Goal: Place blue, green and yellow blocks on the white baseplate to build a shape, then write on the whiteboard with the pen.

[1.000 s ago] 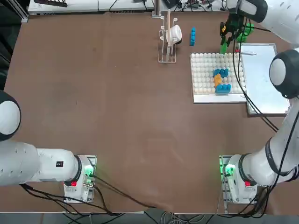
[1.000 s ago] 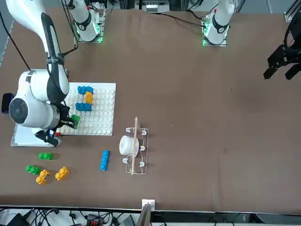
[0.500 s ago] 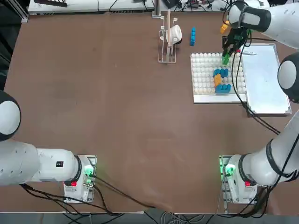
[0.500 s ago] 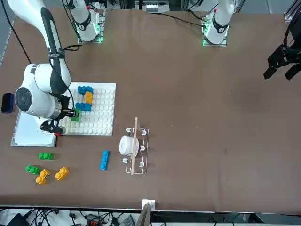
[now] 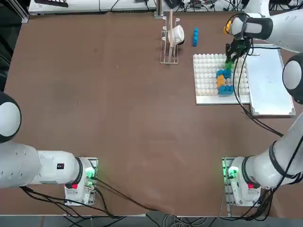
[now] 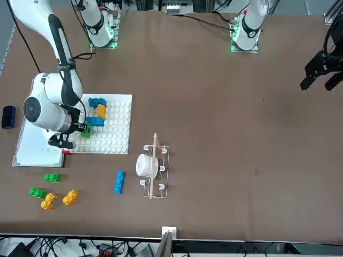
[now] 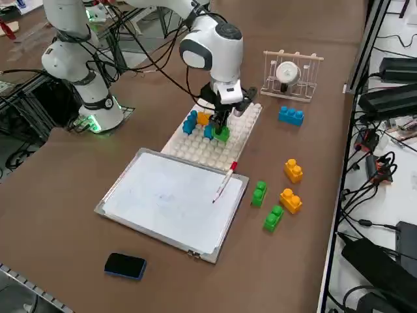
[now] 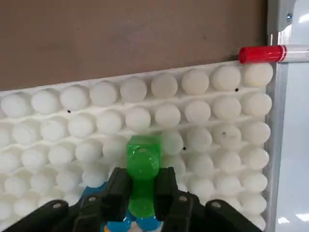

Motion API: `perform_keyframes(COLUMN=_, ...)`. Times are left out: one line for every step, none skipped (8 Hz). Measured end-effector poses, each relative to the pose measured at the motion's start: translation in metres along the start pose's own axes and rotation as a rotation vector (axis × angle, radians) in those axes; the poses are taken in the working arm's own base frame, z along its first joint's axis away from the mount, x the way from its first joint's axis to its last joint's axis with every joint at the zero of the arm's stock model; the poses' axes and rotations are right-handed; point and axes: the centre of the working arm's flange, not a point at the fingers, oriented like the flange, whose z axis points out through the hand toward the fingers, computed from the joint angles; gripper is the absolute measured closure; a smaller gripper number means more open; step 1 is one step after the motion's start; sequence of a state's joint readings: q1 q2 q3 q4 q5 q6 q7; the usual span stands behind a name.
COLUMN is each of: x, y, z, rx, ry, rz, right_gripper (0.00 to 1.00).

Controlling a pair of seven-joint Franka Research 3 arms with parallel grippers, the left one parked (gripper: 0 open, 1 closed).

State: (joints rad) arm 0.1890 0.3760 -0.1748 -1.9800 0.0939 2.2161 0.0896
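My right gripper (image 8: 141, 183) is shut on a green block (image 8: 143, 162) and holds it low over the white baseplate (image 8: 193, 116), right beside the far end of the built shape. That shape is two blue blocks (image 5: 223, 74) (image 5: 226, 88) with a yellow-orange block (image 5: 220, 81) between them. In the side view the gripper (image 7: 221, 125) points straight down and the green block (image 7: 222, 135) sits at stud level. I cannot tell whether it is pressed on. The whiteboard (image 7: 169, 199) lies beside the plate, with the pen (image 7: 223, 182) on its edge.
Beyond the plate's far edge lie loose blocks: a blue one (image 6: 119, 182), two green ones (image 6: 52, 177) (image 6: 36, 192) and two yellow-orange ones (image 6: 48, 201) (image 6: 70, 197). A wire rack (image 6: 153, 166) holding a white object stands nearby. A dark blue eraser (image 6: 8, 116) lies past the whiteboard.
The right gripper has carried the green block from beyond the plate's far edge in over the plate, down to the blue and yellow-orange stack. Its grip has not changed.
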Motion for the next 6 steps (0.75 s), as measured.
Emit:
perform_keyframes(x=-0.001, y=0.0, z=0.0, rx=0.0, ry=0.002, rz=-0.015, right_gripper=0.71)
perform_keyframes(x=-0.001, y=0.0, z=0.001, rx=0.0, ry=0.003, rz=-0.031, right_gripper=0.71)
perform_keyframes(x=-0.001, y=0.0, z=0.002, rx=0.001, ry=0.006, rz=-0.043, right_gripper=0.71)
perform_keyframes(x=-0.002, y=0.0, z=0.003, rx=0.001, ry=0.011, rz=-0.056, right_gripper=0.71)
perform_keyframes(x=-0.004, y=-0.001, z=0.007, rx=0.002, ry=0.02, rz=-0.071, right_gripper=0.71)
perform_keyframes(x=-0.007, y=0.0, z=0.015, rx=0.003, ry=0.032, rz=-0.085, right_gripper=0.71)
